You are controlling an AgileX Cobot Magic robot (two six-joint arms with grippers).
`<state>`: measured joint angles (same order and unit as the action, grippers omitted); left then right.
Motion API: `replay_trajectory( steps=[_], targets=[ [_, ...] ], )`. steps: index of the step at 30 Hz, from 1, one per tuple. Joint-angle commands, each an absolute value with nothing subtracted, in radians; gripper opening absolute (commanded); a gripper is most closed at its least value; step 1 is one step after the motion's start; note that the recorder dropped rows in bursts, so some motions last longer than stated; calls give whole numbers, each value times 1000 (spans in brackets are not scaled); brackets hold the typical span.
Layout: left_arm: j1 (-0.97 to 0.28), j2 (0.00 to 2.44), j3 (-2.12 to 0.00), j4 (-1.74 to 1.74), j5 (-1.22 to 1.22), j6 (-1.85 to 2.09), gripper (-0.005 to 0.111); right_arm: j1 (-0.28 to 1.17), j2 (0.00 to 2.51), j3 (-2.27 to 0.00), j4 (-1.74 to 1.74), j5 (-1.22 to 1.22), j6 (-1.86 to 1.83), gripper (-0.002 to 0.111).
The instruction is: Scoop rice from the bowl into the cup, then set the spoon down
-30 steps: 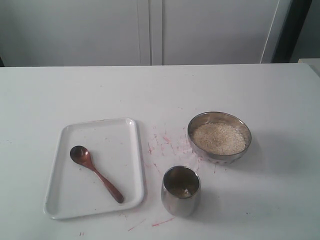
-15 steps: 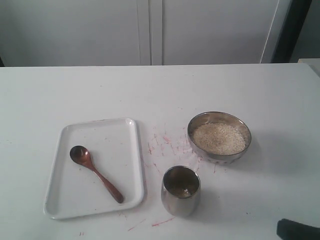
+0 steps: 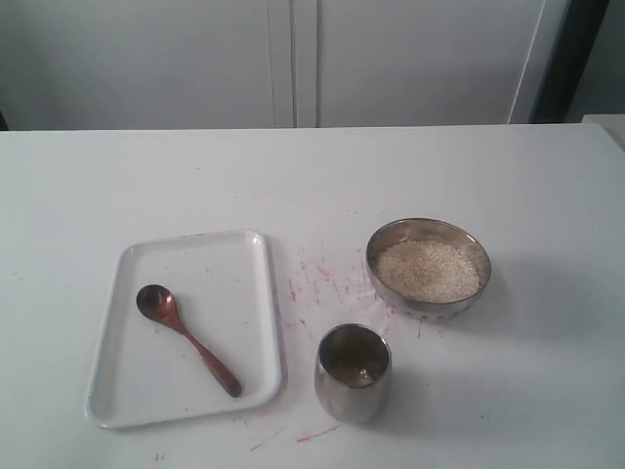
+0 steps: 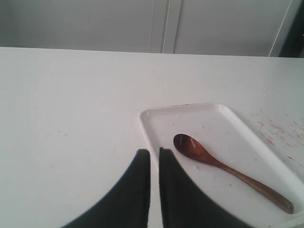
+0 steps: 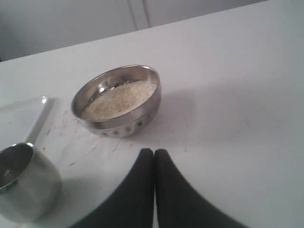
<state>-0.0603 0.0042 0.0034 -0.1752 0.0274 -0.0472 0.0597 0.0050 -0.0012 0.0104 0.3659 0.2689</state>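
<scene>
- three containers sit on a white worktop (image 3: 146, 176): a tray, a bowl and a cup.
- the white tray (image 3: 249, 256) holds the spoon (image 3: 186, 338), lying flat at a slant.
- the steel bowl (image 3: 428, 268) holds the rice (image 3: 430, 271), a pale mound below its rim.
- the steel cup (image 3: 354, 372) stands upright near the bowl, between it and the tray; contents unclear.
- left gripper (image 4: 154, 154): jaws nearly together, gripping nothing.
- right gripper (image 5: 154, 153): jaws pressed together, empty, near the bowl.

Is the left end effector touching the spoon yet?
Apart. The left wrist view shows the end effector short of the spoon, with bare tray between.
</scene>
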Motion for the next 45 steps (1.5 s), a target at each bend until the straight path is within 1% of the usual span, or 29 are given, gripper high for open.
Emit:
replay_trajectory(
  steps=[1, 4, 9, 15, 21, 45],
  targets=[
    [-63, 0, 0, -185, 24, -49, 14, -32, 0, 0, 0, 362, 272, 0],
    [-63, 0, 0, -185, 24, -49, 14, -94, 0, 0, 0, 362, 272, 0],
    [-63, 0, 0, -185, 24, -49, 14, -131, 0, 0, 0, 362, 272, 0],
    [-63, 0, 0, -185, 24, -49, 14, -125, 0, 0, 0, 362, 272, 0],
    [-63, 0, 0, -185, 24, -49, 14, -85, 0, 0, 0, 362, 272, 0],
    [-63, 0, 0, -185, 24, -49, 14, -85, 0, 0, 0, 362, 272, 0]
  ],
)
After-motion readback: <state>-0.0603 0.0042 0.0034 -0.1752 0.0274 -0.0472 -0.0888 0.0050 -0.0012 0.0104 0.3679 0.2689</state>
